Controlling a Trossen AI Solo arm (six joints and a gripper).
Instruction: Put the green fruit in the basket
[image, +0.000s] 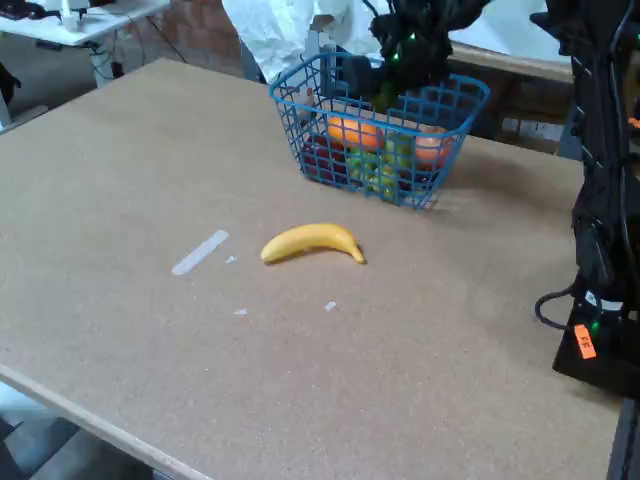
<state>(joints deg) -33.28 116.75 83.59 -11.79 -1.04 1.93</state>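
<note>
The blue wire-mesh basket (455, 125) stands at the back of the table in the fixed view. My black gripper (388, 82) reaches down into it from above. A dark green, rounded shape, the green fruit (384, 97), shows right at the fingertips, above the other fruit inside. The fingers look shut on it, though they blend into the dark arm. Inside the basket lie an orange fruit (352, 132), a pale green clustered fruit (376, 170) and a peach-coloured fruit (432, 148).
A yellow banana (312, 242) lies on the brown table (150, 180) in front of the basket. A strip of tape (200, 252) and small scraps lie to its left. The arm's black base (600, 330) with cables stands at the right edge.
</note>
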